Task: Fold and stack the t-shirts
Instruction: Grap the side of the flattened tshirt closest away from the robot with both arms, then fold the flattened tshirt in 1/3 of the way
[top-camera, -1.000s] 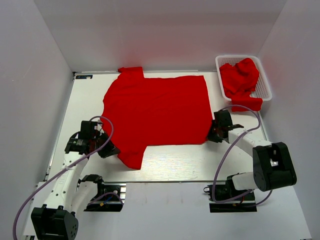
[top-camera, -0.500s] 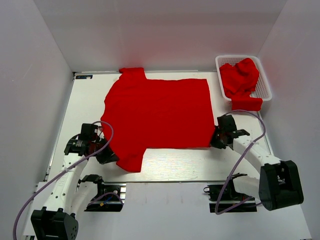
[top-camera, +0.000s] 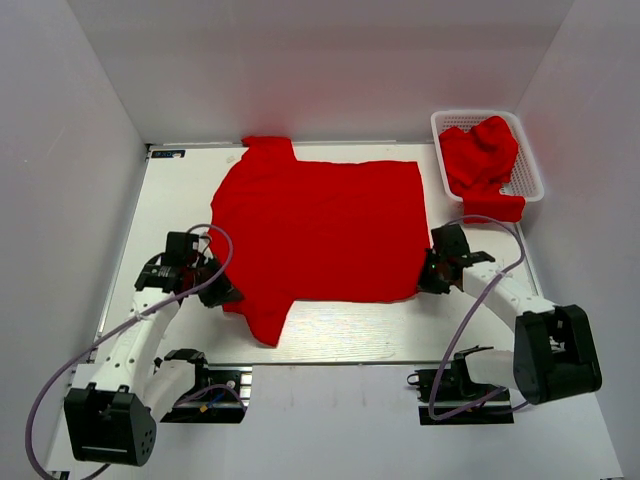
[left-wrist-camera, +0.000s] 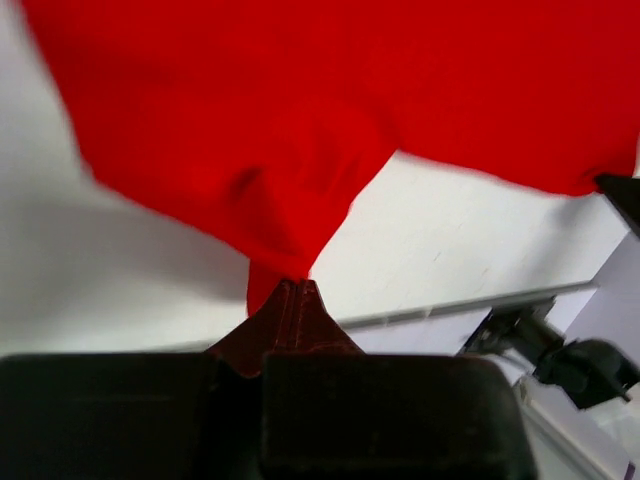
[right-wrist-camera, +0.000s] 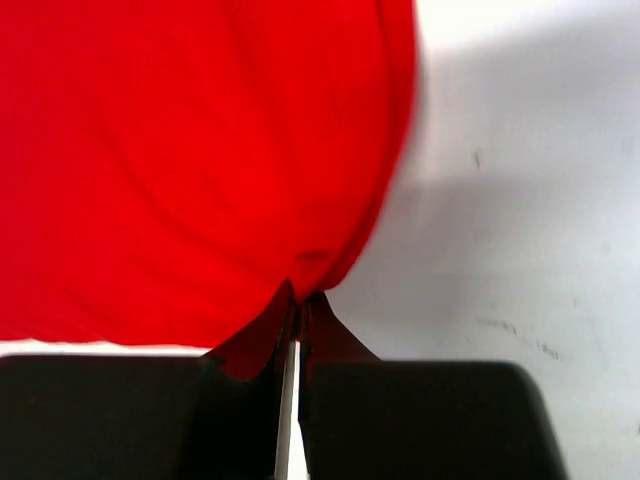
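- Left claw (top-camera: 224, 295), black and two-fingered, is pinching a gathered peak of the bright red short-sleeved cloth t-shirt (top-camera: 320, 230). Its own wrist view shows the left claw (left-wrist-camera: 297, 290) with tips pressed together and red cloth rising straight out of them.
- Ahead of and to the right of that claw the spread t-shirt lies open and nearly flat on the white table (top-camera: 350, 330). One sleeve hangs just beside the claw on its near side, and the other lies far across the cloth.
- Right claw (top-camera: 426, 281) grips the near hem corner, with the whole shirt stretching away to its left. In its wrist view the right claw (right-wrist-camera: 298, 300) has its tips closed on a small tuck of red edge, and bare table lies to its right.
- Beyond the right claw, further from the arms, a white plastic mesh basket (top-camera: 533, 180) holds bundled red t-shirts (top-camera: 480, 155). One part spills over the rim nearest the claw.
- By my judgement the task is at an early stage. One shirt is laid out and gripped along its near edge, with no fold made.
- No folded stack shows anywhere. The basket's contents are yet to be spread, folded and piled.
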